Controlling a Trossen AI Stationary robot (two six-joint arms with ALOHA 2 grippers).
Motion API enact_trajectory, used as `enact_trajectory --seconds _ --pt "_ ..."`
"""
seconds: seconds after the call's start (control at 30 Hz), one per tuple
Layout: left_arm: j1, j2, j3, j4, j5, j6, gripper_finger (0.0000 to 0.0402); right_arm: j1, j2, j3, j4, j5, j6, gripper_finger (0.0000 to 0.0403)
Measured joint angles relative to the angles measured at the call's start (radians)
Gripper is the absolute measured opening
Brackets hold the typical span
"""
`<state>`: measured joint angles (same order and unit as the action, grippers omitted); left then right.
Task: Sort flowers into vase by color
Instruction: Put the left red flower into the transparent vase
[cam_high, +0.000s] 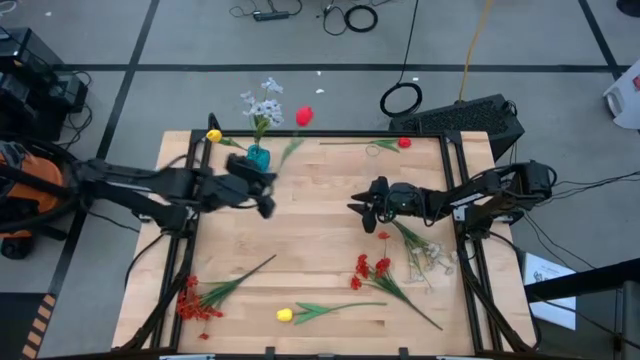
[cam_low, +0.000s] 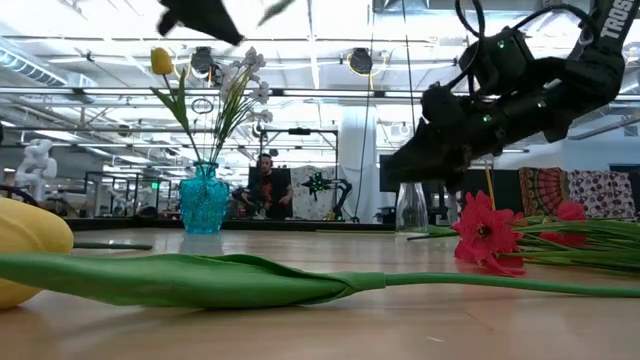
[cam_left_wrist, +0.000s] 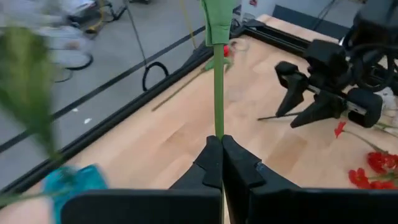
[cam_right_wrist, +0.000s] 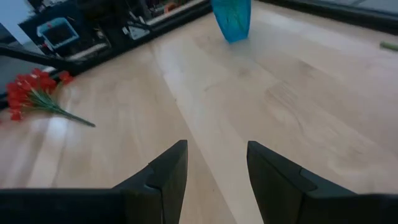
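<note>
My left gripper (cam_high: 264, 203) is shut on a red flower's green stem (cam_left_wrist: 218, 93), high above the table beside the teal vase (cam_high: 258, 157). The red blossom (cam_high: 304, 116) shows past the far edge. In the vase stand a yellow tulip (cam_high: 213, 135) and white-blue flowers (cam_high: 262, 100). My right gripper (cam_high: 360, 207) hovers open over the table's middle, touching nothing. On the table lie red flowers (cam_high: 372, 267), a red bunch (cam_high: 195, 300), a yellow tulip (cam_high: 285, 315), pale flowers (cam_high: 430, 255) and one red flower (cam_high: 403, 143) by the far edge. My left gripper pinches the red flower's stem (cam_left_wrist: 219, 127) between its two shut fingers (cam_left_wrist: 239, 165), at their free ends. The stem runs on ahead of the fingertips, toward the far edge, with a leaf (cam_left_wrist: 217, 18) farther up. The flower is lifted clear of the table.
Bare wood lies between the vase (cam_right_wrist: 232, 18) and my right gripper (cam_right_wrist: 214, 168). A dark frame rims the table (cam_high: 330, 225). Cables and a black ring (cam_high: 401, 99) lie on the floor beyond. In the low view the near tulip (cam_low: 30, 240) and its stem fill the foreground.
</note>
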<state>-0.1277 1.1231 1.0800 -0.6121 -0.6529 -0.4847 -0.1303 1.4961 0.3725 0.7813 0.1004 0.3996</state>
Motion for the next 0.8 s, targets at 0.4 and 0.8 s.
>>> enact_trajectory --seconds 0.4,0.8 --pt "0.174 0.259 -0.155 0.673 0.435 0.262 0.0000 -0.035 -0.341 0.000 -0.259 -0.080 -0.070 0.0157" --pt "0.239 0.452 -0.218 1.184 0.710 0.204 0.0000 -0.028 -0.409 0.000 -0.060 -0.159 -0.090 0.0142"
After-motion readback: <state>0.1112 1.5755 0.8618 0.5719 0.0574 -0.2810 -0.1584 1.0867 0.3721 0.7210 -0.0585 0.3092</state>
